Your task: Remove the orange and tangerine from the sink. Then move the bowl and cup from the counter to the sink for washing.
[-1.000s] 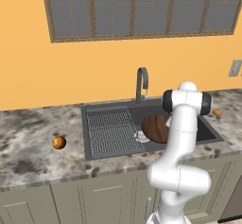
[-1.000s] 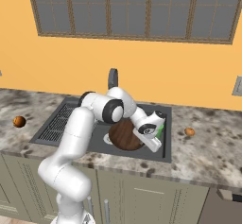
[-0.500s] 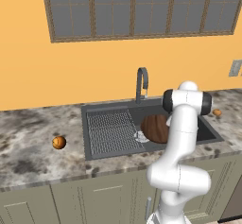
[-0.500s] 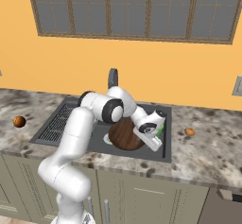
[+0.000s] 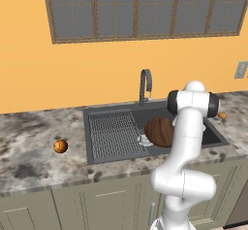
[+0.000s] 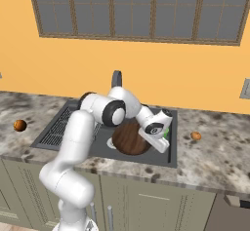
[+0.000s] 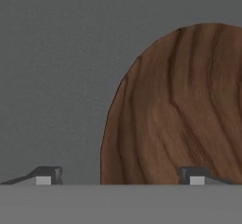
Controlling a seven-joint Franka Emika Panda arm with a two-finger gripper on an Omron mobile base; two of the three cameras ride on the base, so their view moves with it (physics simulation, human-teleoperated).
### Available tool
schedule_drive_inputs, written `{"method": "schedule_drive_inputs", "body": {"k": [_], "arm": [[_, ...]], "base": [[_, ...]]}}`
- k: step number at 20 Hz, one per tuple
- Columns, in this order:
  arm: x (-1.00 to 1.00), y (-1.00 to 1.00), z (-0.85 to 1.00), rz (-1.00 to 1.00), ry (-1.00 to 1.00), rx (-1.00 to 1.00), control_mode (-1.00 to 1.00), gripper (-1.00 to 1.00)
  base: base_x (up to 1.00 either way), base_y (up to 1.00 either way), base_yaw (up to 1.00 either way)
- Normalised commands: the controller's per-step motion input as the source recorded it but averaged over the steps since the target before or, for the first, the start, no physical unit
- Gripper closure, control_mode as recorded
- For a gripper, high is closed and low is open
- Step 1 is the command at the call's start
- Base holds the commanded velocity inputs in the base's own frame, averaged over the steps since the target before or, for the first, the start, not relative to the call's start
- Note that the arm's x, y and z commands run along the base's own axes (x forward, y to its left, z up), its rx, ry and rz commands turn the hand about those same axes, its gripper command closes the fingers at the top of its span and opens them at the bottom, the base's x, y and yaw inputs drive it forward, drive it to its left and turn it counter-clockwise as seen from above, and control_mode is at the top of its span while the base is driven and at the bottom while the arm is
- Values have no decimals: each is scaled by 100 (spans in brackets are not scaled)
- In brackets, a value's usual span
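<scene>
Two dark finger tips (image 7: 43, 176) stand wide apart at the bottom of the hand view, one at the left and one at the right, with nothing between them; the gripper (image 7: 120, 176) is spread and holds nothing. Ahead of it lies the reddish-brown wooden bowl (image 7: 184, 109), whose rim curves between the two tips, with the right tip in front of the wood grain and the left tip over the bare grey floor of the sink (image 7: 56, 76); whether either tip touches the bowl cannot be told. In the right base view the gripper (image 6: 157, 136) hangs low over the right part of the sink (image 6: 53, 133), just beside the bowl (image 6: 128, 138), which rests tilted in the basin. A sliver of bright green, apparently the cup (image 6: 166, 133), shows just behind the hand at the sink's right wall. In the left base view the bowl (image 5: 157, 131) sits in the basin to the right of the ribbed draining grid (image 5: 114, 134), partly behind the arm, with the faucet (image 5: 145, 84) at the rear. One orange fruit (image 5: 60, 146) lies on the counter (image 5: 34, 146) well left of the sink, and a smaller one (image 5: 222, 115) lies on the counter to its right.
</scene>
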Motion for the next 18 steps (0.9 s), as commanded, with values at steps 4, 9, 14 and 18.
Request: {"method": "schedule_drive_inputs", "body": {"k": [4, 9, 14, 18], "arm": [[-19, 0, 31, 7, -5, -5, -100, -100], [-17, 1, 34, 12, -8, -7, -100, -100], [-18, 5, 36, 14, -9, -9, -100, -100], [-12, 9, 39, 2, 0, -2, -100, -100]], "base": [[0, 0, 0], [0, 0, 0], [0, 0, 0], [0, 0, 0]]}}
